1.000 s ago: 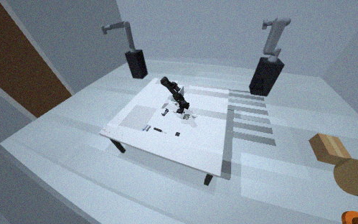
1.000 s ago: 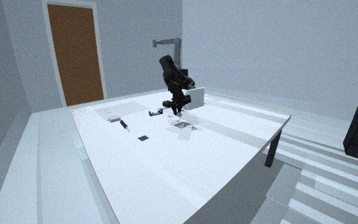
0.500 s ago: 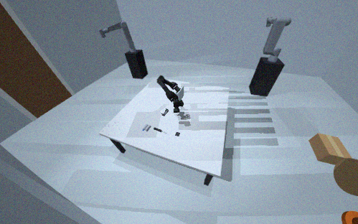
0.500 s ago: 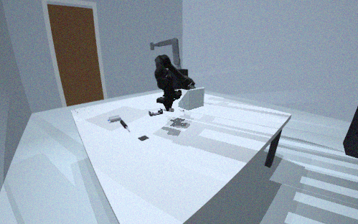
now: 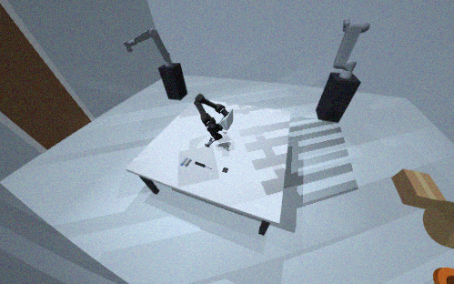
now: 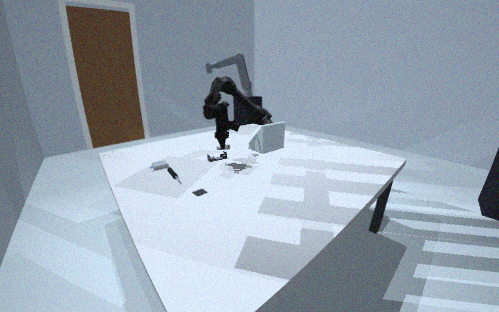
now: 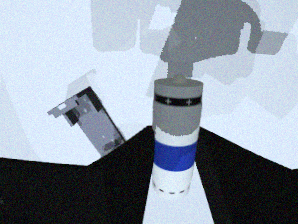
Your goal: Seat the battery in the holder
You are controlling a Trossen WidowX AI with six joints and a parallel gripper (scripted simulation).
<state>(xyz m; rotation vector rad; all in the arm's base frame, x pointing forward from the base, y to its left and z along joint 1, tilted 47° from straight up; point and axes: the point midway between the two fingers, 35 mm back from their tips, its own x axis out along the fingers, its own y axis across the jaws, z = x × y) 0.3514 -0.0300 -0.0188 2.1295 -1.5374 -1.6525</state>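
The battery (image 7: 175, 157), white with a blue band and a grey end with plus marks, is between my fingertips in the wrist view, its terminal end pointing up in the picture. My gripper (image 6: 222, 145) (image 7: 173, 132) is shut on it, above the table. The holder (image 5: 209, 143) (image 6: 217, 157) (image 7: 95, 125) lies on the table close by. In the wrist view it is left of the battery, slanted to it, and its lower end is partly hidden by the left finger. Battery and holder are apart. The spring and lip are too blurred to tell apart.
A pen-like tool (image 5: 200, 164) (image 6: 173, 173), pale cylinders (image 5: 186, 162) (image 6: 159, 165) and a small dark square (image 5: 225, 170) (image 6: 200, 192) lie on the table. A pale upright box (image 5: 227, 119) (image 6: 273, 138) stands beside the arm. Shadows cross the tabletop.
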